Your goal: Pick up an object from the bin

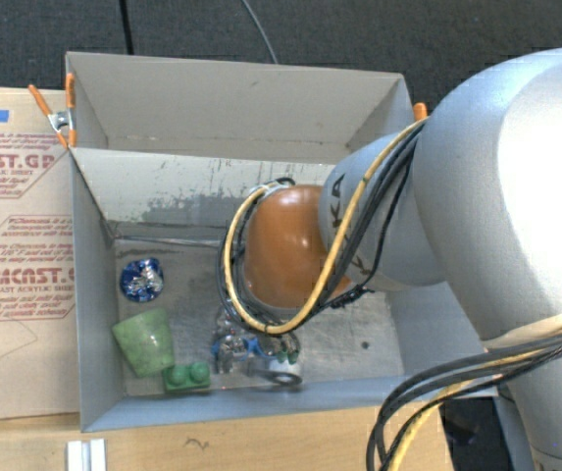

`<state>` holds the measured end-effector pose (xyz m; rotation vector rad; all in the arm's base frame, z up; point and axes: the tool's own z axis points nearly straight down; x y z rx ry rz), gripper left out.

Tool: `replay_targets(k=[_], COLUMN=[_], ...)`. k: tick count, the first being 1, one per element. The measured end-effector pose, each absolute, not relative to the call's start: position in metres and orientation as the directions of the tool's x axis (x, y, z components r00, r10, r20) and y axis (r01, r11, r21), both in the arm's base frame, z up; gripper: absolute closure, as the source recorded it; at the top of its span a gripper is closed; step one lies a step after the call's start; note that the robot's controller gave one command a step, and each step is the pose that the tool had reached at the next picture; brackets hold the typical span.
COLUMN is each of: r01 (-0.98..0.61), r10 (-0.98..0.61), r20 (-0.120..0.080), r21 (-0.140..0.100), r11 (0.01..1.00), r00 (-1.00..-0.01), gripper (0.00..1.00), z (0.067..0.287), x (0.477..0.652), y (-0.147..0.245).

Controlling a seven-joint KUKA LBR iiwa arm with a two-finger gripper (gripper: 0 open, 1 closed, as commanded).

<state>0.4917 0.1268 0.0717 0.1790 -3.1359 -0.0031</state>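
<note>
The arm (496, 194) is seen reaching in from the right, and the right side of the view is taken up by its broad grey-white links. The wrist (364, 229) is bent steeply downward and is capped by a rounded orange cover (281, 248). Black and yellow cables (233, 263) are looped around that cover and are led back along the arm. The gripper (256, 353) is carried just below the cover, pointed down, towards the lower middle of the view.
</note>
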Motion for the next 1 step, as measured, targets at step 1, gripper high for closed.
replay_targets(k=[1], r01=[-0.378], r10=[-0.378], r20=[-0.01], r21=[-0.002], r11=[0.926], r00=[-0.926], gripper=[1.0], z=[0.2398], x=[0.5286], y=[0.0936])
